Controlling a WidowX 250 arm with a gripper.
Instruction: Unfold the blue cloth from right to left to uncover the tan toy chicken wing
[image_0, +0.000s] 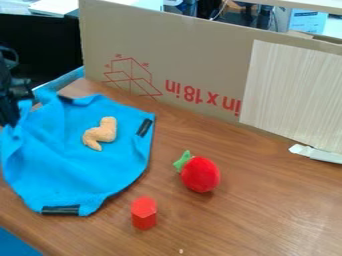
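Note:
The black gripper (15, 100) is at the far left edge, over the upper left part of a blue cloth (87, 175). Folds of the cloth stand up beside it; whether it grips them is unclear. Spread on the table, the cloth has black strips at its corners. A tan toy chicken wing (101, 133) lies on its upper middle. To the right of the cloth rests a red plush fruit (200, 174) with a green top. A red hexagonal block (143, 213) stands upright near the cloth's lower right side.
Along the back of the wooden table (267, 215) stands a tall cardboard panel (180, 55) with red print. A pale wood-grain sheet (294, 95) covers its right part. A white strip (316, 153) lies at its foot, and something blue (13, 245) shows at the lower left corner.

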